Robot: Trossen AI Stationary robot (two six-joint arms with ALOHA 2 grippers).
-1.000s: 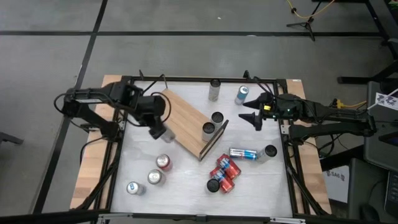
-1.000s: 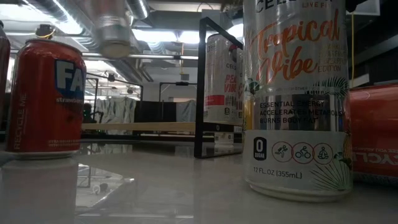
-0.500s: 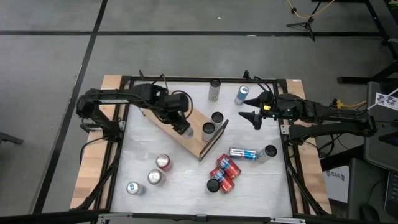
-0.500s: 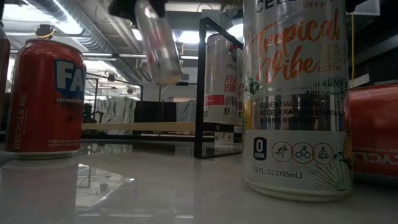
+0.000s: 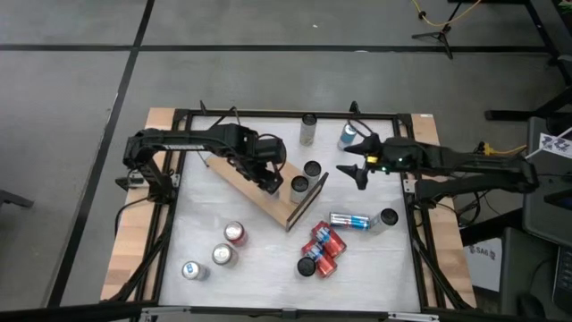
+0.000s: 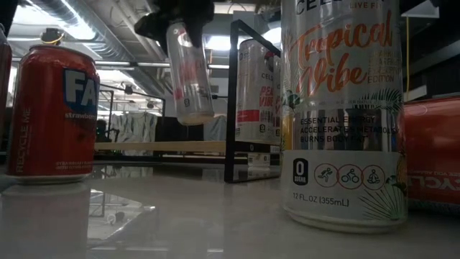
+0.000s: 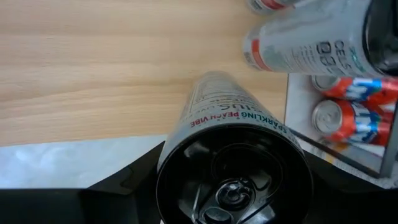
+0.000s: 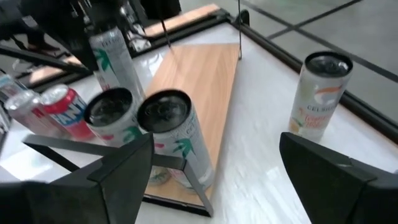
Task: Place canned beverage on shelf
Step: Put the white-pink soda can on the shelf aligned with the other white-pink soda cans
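The left gripper (image 5: 271,178), pinching a slim can (image 6: 188,70), has swung from the table's nine o'clock side to above the shelf (image 5: 241,161), beside two cans (image 5: 306,176) standing there. Setting down looks next. The right gripper (image 5: 357,161) waits at three o'clock, fingers spread and empty.

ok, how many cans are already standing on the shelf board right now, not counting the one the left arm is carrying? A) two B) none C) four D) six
A: the high view shows two cans upright at one end of the shelf, while the left gripper holds a third can above the board, not set down.
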